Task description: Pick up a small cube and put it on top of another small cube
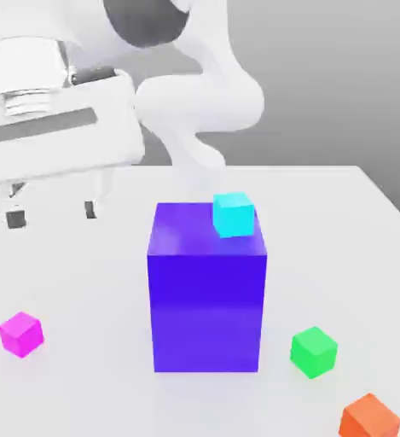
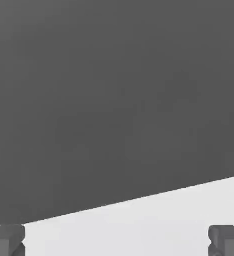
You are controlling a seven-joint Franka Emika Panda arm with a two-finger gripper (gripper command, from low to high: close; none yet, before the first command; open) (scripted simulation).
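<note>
While above the table (image 1: 84, 282), end effector (image 1: 53, 213) open, empty, magenta cube (image 1: 20, 333) apart.

A glossy white, smoothly rounded arm (image 1: 205, 102) with a dark grey joint cap is seen, ending in a boxy white gripper (image 1: 53, 213) tipped by small dark grey fingertips (image 1: 15, 218).
</note>
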